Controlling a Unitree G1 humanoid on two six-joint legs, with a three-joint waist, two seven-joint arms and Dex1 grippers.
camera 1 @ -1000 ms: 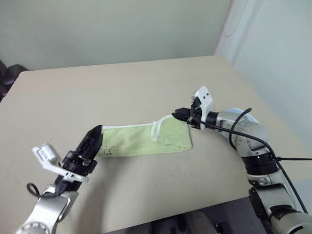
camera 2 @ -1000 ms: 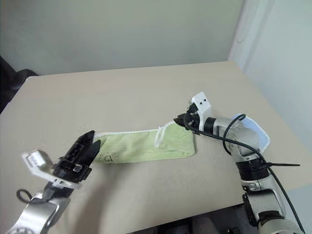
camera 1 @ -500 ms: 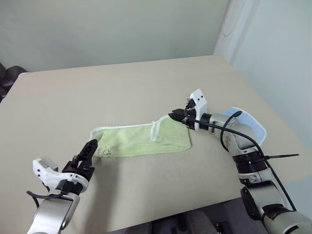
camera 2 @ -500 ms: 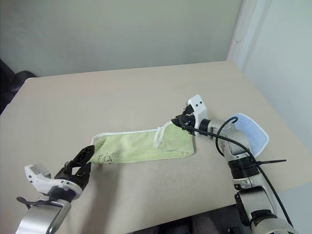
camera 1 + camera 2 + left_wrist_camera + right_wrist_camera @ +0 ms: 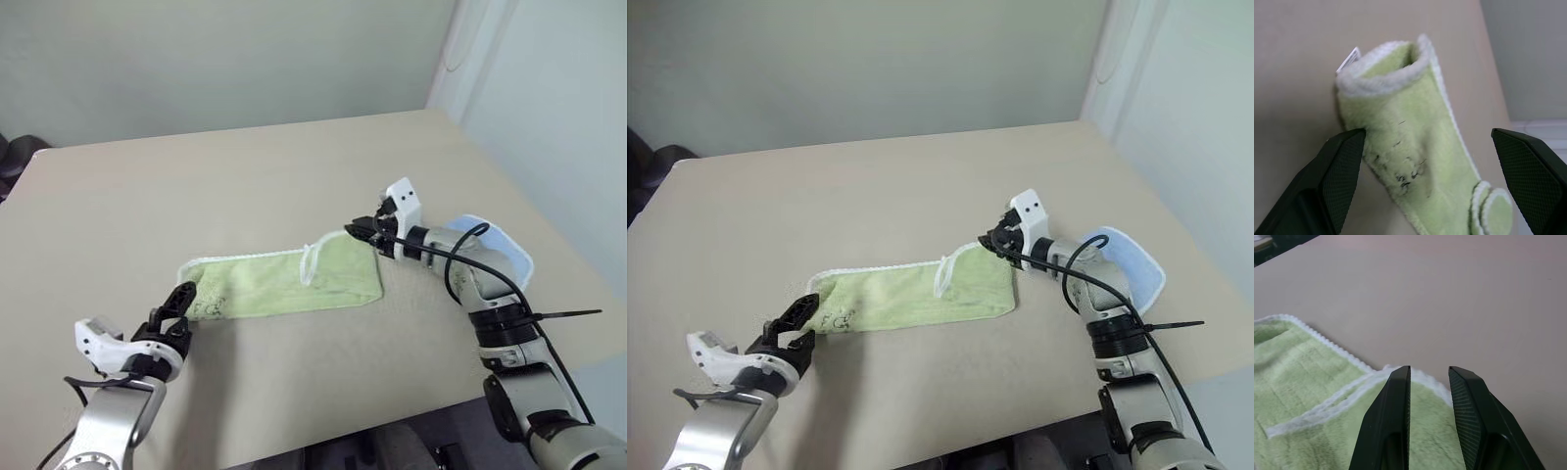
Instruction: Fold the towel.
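Item: towel (image 5: 279,284), lime green with white edging, lying as a long folded strip across the middle of the table (image 5: 245,176). A white loop (image 5: 312,262) sits on its upper edge, right of centre. Dark print marks the strip's left end.

Left gripper (image 5: 795,321): at the strip's 9 o'clock end, fingers spread wide, holding nothing. In the left wrist view the rolled end of the towel lies between the two open fingers (image 5: 1334,171), with the left one at the cloth's edge.

Right gripper (image 5: 362,233): at the strip's 2 o'clock corner, fingers parted by a narrow gap, nothing pinched. The right wrist view shows the tips just above the white-edged corner.

Blue cloth (image 5: 1132,262): at 3 o'clock, partly under the right arm; not part of the job.

Risks, as judged:
- Left fingers may close on one layer only, so the strip opens when lifted.
- Right gap is slim; it may skid over the corner and miss.
- Uneven lifts would skew the fold.
- Right arm could drag the blue cloth.
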